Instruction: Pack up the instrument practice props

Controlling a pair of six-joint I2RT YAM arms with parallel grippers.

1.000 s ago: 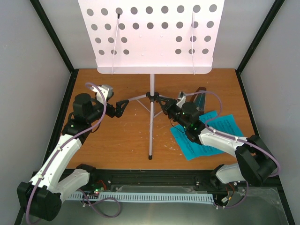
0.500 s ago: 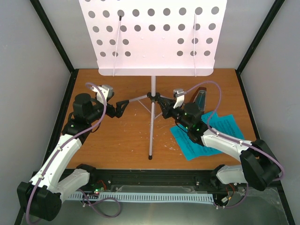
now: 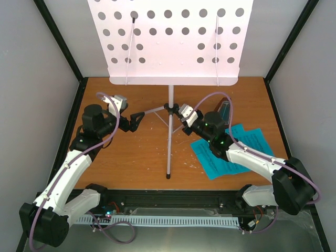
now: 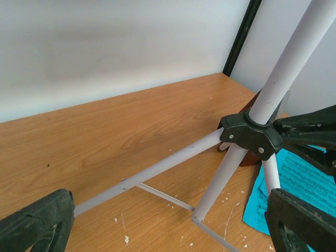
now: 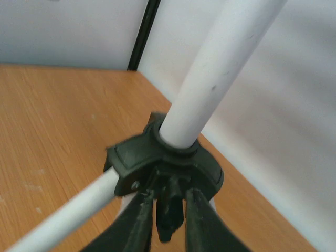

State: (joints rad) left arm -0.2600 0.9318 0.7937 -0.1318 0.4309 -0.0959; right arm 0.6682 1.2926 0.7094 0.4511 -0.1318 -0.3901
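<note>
The silvery music stand stands mid-table, its hole-perforated desk point(image 3: 173, 42) at the top and its black tripod hub point(image 3: 169, 107) low on the pole point(image 5: 220, 68). My right gripper point(image 3: 177, 113) is shut on a small black tab point(image 5: 169, 215) under the hub point(image 5: 168, 157). My left gripper point(image 3: 137, 118) hangs open at the tip of the stand's left leg point(image 4: 157, 168), touching nothing. The brown metronome point(image 3: 224, 109) stands behind my right arm. The cyan sheet-music pages point(image 3: 236, 152) lie flat under that arm and show again at the lower right of my left wrist view.
The wooden table point(image 3: 131, 157) is boxed in by grey walls with black corner posts point(image 3: 63, 42). The stand's front leg point(image 3: 168, 152) runs toward the near edge. White flecks dot the wood around the legs.
My right gripper has turned in place at the tripod hub. The stand's desk shifted slightly. The left arm has stayed put.
</note>
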